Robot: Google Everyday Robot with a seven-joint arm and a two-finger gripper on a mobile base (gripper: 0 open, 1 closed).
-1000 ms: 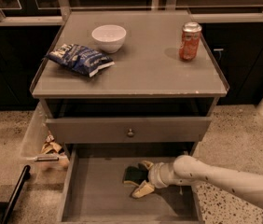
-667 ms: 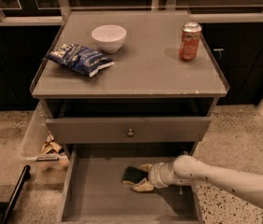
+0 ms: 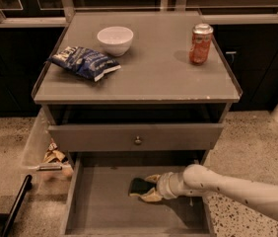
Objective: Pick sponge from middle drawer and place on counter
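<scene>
The sponge (image 3: 137, 185) lies dark green face up on the floor of the open middle drawer (image 3: 102, 206), near its centre. My gripper (image 3: 147, 188) reaches in from the right on a white arm, low inside the drawer. Its tan fingers (image 3: 152, 197) sit on either side of the sponge and press against it. The sponge rests on the drawer floor. The grey counter (image 3: 154, 73) is above, with its front edge over the drawer.
On the counter stand a white bowl (image 3: 115, 38), a blue-and-white snack bag (image 3: 84, 62) and an orange can (image 3: 200, 43). A shut drawer front with a round knob (image 3: 138, 140) sits just above the open drawer. Wrappers (image 3: 54, 156) lie in a clear bin at left, with a black bar (image 3: 13, 206) near it.
The fingers have drawn closer together around the sponge. The arm and the sponge have stayed in nearly the same place.
</scene>
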